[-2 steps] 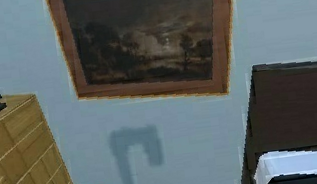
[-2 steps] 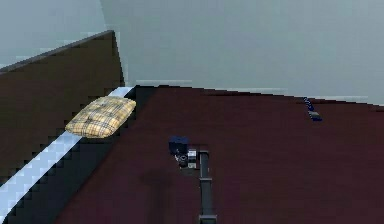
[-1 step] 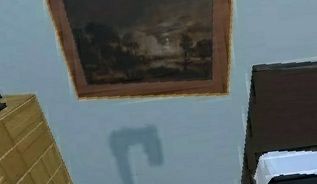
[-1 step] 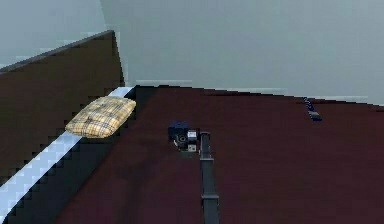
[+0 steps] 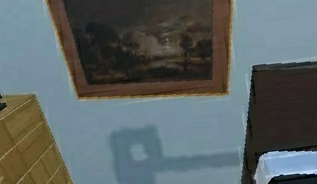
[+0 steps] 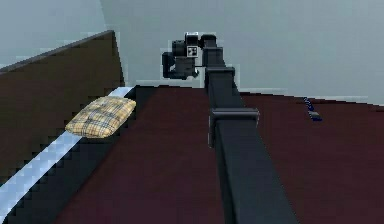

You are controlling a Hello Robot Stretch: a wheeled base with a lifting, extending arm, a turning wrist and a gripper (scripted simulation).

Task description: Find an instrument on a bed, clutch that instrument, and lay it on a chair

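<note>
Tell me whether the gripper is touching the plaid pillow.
Apart. The arm side view shows dark bedspread between the gripper and the pillow.

The setting was a bedroom. A plaid pillow (image 6: 101, 117) lay on the bed (image 6: 160, 170). A framed painting (image 5: 145, 36) hung beside the bed, a dresser (image 5: 14, 158) farther from it.

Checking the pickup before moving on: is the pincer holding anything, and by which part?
Nothing is held: the pincer ends against bare wall.

One painting (image 5: 145, 36), one dresser (image 5: 14, 158), one bed (image 6: 160, 165), one pillow (image 6: 101, 117)
</note>
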